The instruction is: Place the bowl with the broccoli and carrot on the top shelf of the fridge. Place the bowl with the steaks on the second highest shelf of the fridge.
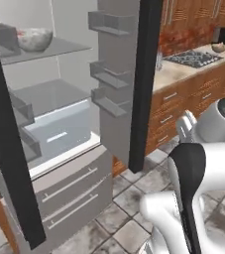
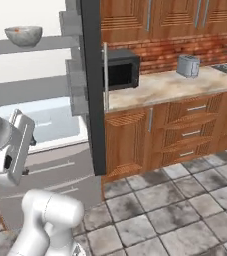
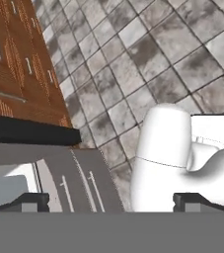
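— one bowl [image 1: 34, 38] is all i can find inside the fridge [image 1: 59, 124]. where exactly does it sit?
— on the upper glass shelf [image 1: 64, 48], toward its left end in the left base view. it is pale and speckled, with a red-pink patch at the rim; what lies inside is too small to tell.
— and the shelf below it?
— the second highest shelf [image 1: 49, 94] is a bare grey slab, with a clear drawer under it.
— the door?
— the dark door [image 1: 143, 79] is swung wide open, its grey bins facing the interior.
— where is the gripper [image 3: 108, 201]?
— in the hand view two dark fingertips [image 3: 32, 201] rise at the bottom, well apart, so the jaws stand wide with nothing between them, aimed down at the tiled floor [image 3: 148, 64] near the fridge's grey lower drawers.
— anything on the bench [image 2: 175, 85]?
— a microwave [image 2: 120, 69] and a toaster [image 2: 188, 65] at the far side.
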